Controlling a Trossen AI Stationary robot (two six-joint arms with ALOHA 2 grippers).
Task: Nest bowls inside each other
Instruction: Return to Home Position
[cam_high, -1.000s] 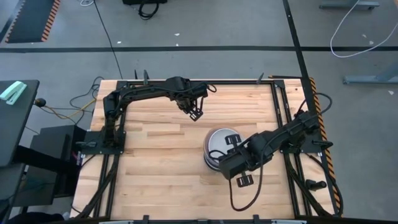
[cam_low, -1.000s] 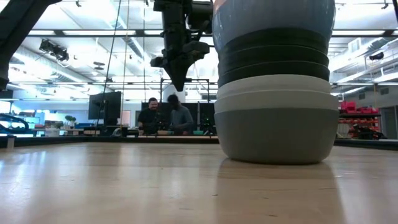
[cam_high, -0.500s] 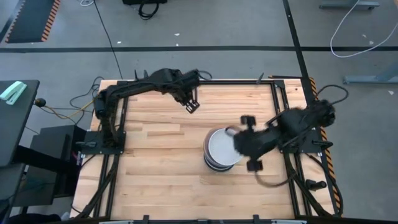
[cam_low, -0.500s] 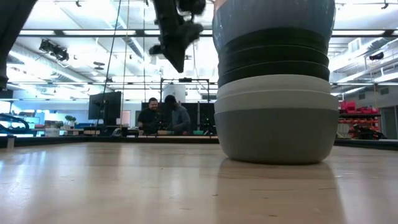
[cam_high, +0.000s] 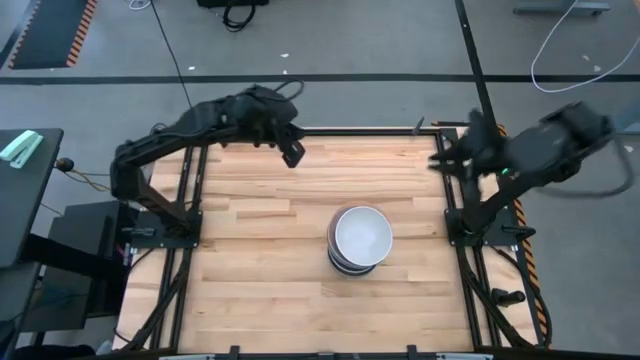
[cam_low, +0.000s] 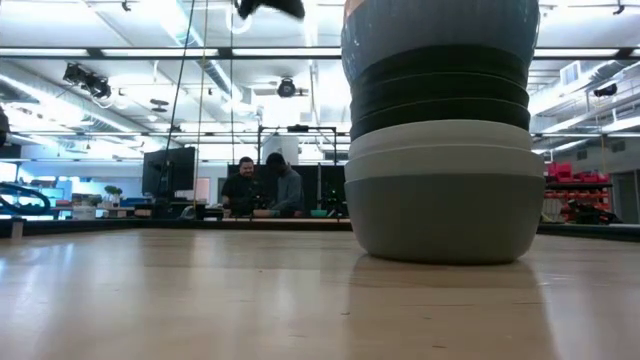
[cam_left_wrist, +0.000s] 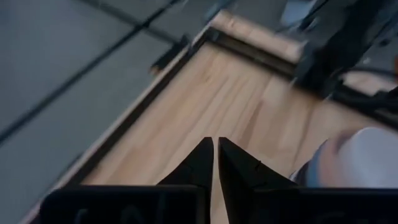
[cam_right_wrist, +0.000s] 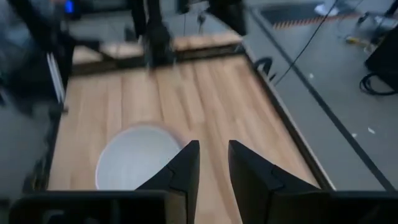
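At the middle of the table (cam_high: 250, 270), the bowls (cam_high: 361, 238) sit nested in one stack. Homing, I would steer the left gripper (cam_left_wrist: 214, 142), fingers pressed together, and the right gripper (cam_right_wrist: 212, 146), slightly spread, high and wide of it.

Bowl stack (cam_low: 440, 180): grey btm, white, black bands, blue-grey above; counter (cam_high: 250, 262) pale wood planks, black frame
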